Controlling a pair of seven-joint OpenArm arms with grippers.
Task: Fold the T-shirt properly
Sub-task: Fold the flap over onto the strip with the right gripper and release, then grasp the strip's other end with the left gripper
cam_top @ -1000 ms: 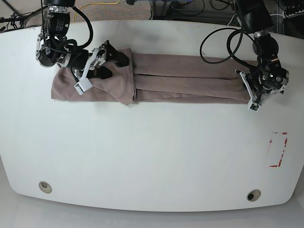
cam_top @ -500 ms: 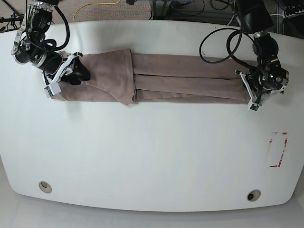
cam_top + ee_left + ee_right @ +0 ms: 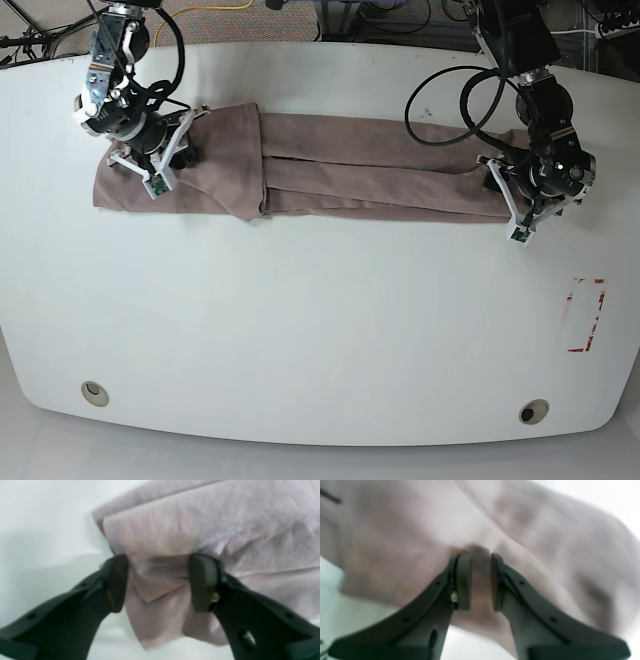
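I have the right claw [image 3: 480, 580] pinching a ridge of the T-shirt [image 3: 370, 165]; the left claw [image 3: 157, 582] stands wide over its corner. Soft, limp cotton: I'd grip layered edges.

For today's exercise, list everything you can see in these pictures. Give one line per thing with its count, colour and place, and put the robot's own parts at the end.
T-shirt: one, dusty mauve-brown, folded into a long band across the far half of the table.
Table: one, white, filling the base view.
Round holes: two, near the front corners.
Red marking: one, on the table's right side in the base view.
Cables: yellow and black, on the floor beyond the table.
Left gripper: one, black, fingers apart over the shirt's end.
Right gripper: one, black, fingers close together on a pinch of cloth.
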